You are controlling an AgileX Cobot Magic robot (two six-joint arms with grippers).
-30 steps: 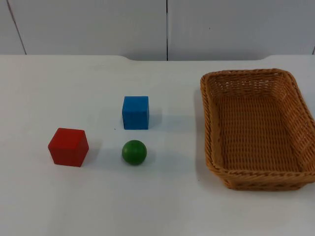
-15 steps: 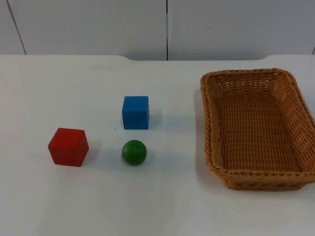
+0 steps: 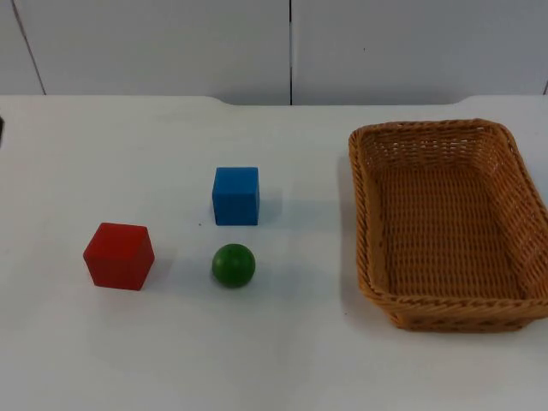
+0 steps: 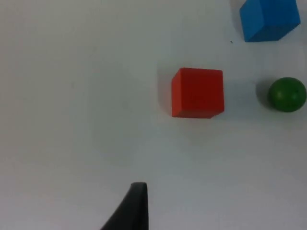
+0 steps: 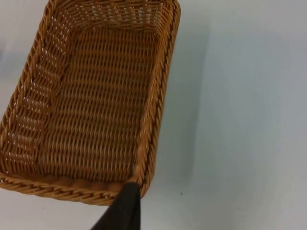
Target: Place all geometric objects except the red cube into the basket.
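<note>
1. the red cube (image 3: 119, 255), blue cube (image 3: 235, 195) and green ball (image 3: 234, 265) are seen on the white table (image 3: 282, 351), left of the wicker basket (image 3: 373, 248).
2. the left gripper (image 4: 132, 208) is held above the table near the red cube; the right gripper (image 5: 124, 208) by the basket's rim.
3. finger spread cannot be told for either.

left arm (image 3: 1, 127) | newly at table's left edge (dark sliver)

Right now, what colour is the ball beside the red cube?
Green; the ball shows best in the top view.
</note>
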